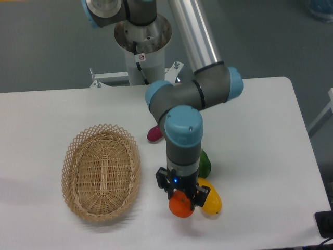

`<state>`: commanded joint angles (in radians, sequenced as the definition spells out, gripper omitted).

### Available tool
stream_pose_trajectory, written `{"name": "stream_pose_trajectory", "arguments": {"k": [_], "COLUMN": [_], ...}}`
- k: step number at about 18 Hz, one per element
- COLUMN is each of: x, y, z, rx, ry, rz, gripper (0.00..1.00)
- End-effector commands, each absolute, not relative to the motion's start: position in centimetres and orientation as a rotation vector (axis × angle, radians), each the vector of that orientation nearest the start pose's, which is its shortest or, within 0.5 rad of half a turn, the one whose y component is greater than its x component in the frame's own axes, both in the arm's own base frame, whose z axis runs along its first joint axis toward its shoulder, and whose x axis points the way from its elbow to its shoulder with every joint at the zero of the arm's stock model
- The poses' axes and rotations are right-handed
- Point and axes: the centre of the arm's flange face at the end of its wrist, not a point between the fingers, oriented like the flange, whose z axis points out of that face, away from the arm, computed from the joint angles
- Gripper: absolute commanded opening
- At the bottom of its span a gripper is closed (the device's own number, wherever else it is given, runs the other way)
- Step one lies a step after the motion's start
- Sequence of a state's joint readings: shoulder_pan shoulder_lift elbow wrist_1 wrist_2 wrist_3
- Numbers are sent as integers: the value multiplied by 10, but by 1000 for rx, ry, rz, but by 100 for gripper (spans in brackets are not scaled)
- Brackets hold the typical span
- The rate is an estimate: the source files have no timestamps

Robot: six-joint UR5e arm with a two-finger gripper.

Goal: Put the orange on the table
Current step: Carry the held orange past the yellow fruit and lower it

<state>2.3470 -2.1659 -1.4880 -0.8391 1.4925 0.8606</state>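
The gripper [183, 200] is pointing down near the front edge of the white table [260, 130], its two fingers clamping the orange [180, 207]. The orange is not touching the tabletop. A yellow mango-like fruit [212, 201] is lying just beside it, to the viewer's right. A green vegetable [205, 164] is peeking out behind the arm, and a dark-pink fruit [154, 134] is sitting farther back. An oval wicker basket [101, 172] is resting well apart, to the viewer's left.
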Motion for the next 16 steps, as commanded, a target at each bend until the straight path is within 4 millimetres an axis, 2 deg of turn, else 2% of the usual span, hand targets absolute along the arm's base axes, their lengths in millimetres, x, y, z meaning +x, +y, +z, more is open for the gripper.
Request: {"name": "stream_pose_trajectory", "arguments": {"k": [5,6,7,16], "x": [-376,-374,-371,-370], "y": [606,607,609,612], "z": [230,225,222,214], "rx": [-2944,-2950,-2953,-2960], "ry": [165,171,182,182], "rz": [124,118,118,118], "gripper": [67,70,76,78]}}
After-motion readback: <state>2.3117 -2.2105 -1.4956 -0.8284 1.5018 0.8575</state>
